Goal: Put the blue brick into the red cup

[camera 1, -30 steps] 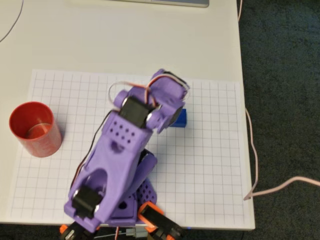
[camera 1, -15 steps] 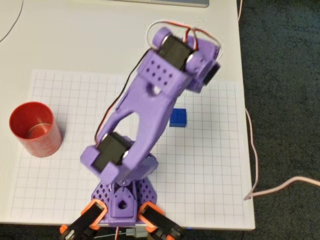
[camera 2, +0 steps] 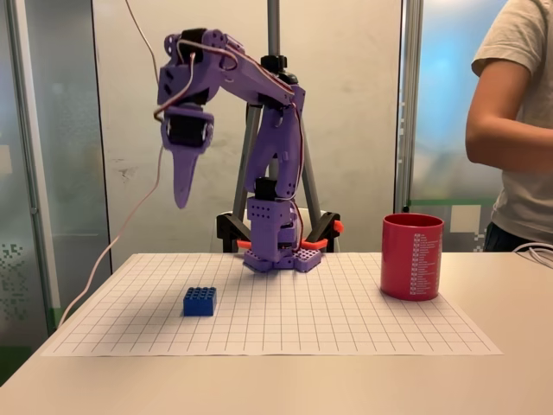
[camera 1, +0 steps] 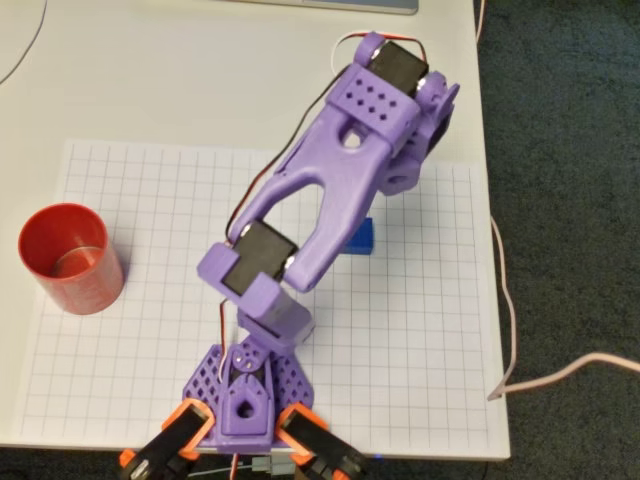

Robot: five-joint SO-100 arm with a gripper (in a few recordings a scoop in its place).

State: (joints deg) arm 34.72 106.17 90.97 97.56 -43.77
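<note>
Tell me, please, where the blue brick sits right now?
In the fixed view the blue brick lies on the grid mat's left part, below the raised tool.

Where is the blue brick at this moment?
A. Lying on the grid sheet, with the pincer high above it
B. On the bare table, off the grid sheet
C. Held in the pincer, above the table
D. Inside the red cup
A: in the fixed view the blue brick lies on the grid sheet while the pincer hangs well above it, holding nothing, and the red cup stands apart.

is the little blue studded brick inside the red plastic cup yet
No, in the fixed view the small blue studded plastic brick sits on the grid mat, well apart from the round red plastic cup.
</note>
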